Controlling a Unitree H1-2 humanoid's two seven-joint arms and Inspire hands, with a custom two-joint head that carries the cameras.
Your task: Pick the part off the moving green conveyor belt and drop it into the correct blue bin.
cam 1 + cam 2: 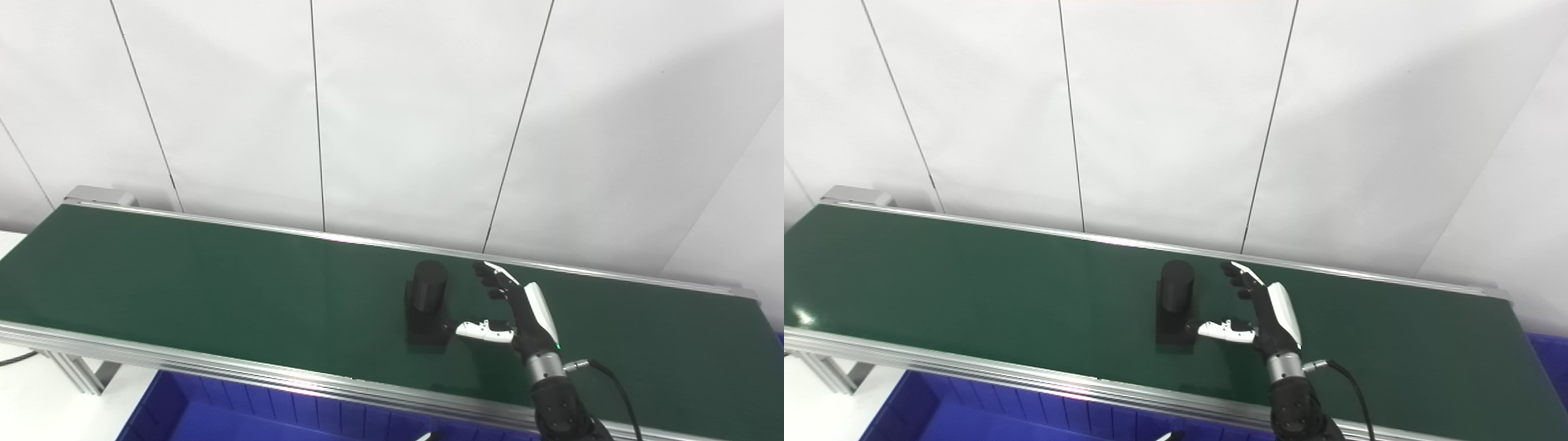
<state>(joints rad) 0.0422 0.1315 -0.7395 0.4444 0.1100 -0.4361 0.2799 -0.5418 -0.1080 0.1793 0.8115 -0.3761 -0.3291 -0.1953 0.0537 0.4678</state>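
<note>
Belt [184, 282] in the left eye view carries the black part [427, 300] upright mid-width, with your right robot hand [514, 312] just beside it, fingers spread, thumb near the part's base, holding nothing. In the right eye view the bin [937, 410] sits below the belt's near rail; since the belt moves, close late and I judge you'll tip the part or miss it.

Black part [427, 301], a cylinder on a flat base, stands upright on green conveyor belt [214, 282]. Right hand [511, 309] just right of part, fingers spread, holding nothing; thumb tip at the part's base, contact unclear. Blue bin [184, 410] below belt, left of part.
</note>
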